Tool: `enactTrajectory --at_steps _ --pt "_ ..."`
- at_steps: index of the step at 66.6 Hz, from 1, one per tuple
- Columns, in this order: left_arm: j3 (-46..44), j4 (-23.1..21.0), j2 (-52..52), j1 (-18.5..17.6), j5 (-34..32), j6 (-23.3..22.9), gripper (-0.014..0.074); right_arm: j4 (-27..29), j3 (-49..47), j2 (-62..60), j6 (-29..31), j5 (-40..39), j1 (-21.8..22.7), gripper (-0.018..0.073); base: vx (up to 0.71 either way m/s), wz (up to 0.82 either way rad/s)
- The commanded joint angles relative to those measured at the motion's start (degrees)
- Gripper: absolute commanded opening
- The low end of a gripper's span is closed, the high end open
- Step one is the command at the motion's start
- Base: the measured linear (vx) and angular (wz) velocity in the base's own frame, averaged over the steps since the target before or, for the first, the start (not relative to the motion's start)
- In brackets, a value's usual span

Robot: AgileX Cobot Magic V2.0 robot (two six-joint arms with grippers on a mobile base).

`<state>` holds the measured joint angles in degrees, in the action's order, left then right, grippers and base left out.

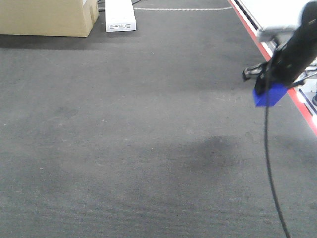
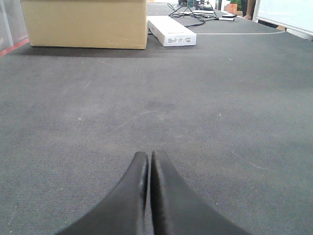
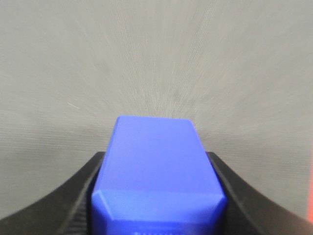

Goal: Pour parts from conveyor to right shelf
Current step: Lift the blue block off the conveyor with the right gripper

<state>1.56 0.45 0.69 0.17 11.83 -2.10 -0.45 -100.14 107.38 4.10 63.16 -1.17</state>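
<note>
Part (image 1: 270,95) pinched in right gripper (image 3: 155,159), over conveyor (image 1: 124,139) near its right edge by red stripe (image 1: 302,106). Left gripper (image 2: 148,169) pressed together, empty. Risk: wrist-view blur suggests fast motion; smooth cube may slip, dropping short of shelf.

The right gripper (image 3: 155,164) clamps a bright-blue part (image 3: 157,147) between its two black fingers (image 3: 68,198), one pressed to each side. Beyond it the grey conveyor (image 3: 146,58) is blurred into radial streaks. A thin red stripe (image 3: 310,205) shows at the lower right edge
</note>
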Motion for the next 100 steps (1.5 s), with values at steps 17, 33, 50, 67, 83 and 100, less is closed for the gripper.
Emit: enactTrajectory --at_steps 17,33,50,67,83,100 --pt "-1.1 -0.5 0.7 -0.3 -4.5 -0.5 -0.0006 3.6 30.3 -33.6 -0.2 -24.7 0.1 -0.0005 0.00 0.00" --pt "-1.1 -0.5 0.7 -0.3 -4.5 -0.5 -0.0006 4.5 52.6 -58.5 0.1 -35.8 0.1 -0.0005 0.00 0.00" --pt "-1.1 -0.5 0.7 -0.3 -4.5 -0.5 -0.0006 4.2 70.7 -81.9 1.9 -42.6 0.1 -0.0005 0.00 0.00" --pt "-1.1 -0.5 0.7 -0.3 -4.5 -0.5 -0.0006 4.3 81.0 -98.5 1.8 -43.4 0.1 -0.0005 0.00 0.00" --pt "-1.1 -0.5 0.7 -0.3 -4.5 -0.5 -0.0006 4.3 83.6 -99.5 1.8 -42.8 0.1 -0.0005 0.00 0.00" --pt "-1.1 -0.5 0.7 -0.3 -4.5 -0.5 -0.0006 4.3 83.6 -99.5 1.8 -42.5 0.1 -0.0005 0.00 0.00"
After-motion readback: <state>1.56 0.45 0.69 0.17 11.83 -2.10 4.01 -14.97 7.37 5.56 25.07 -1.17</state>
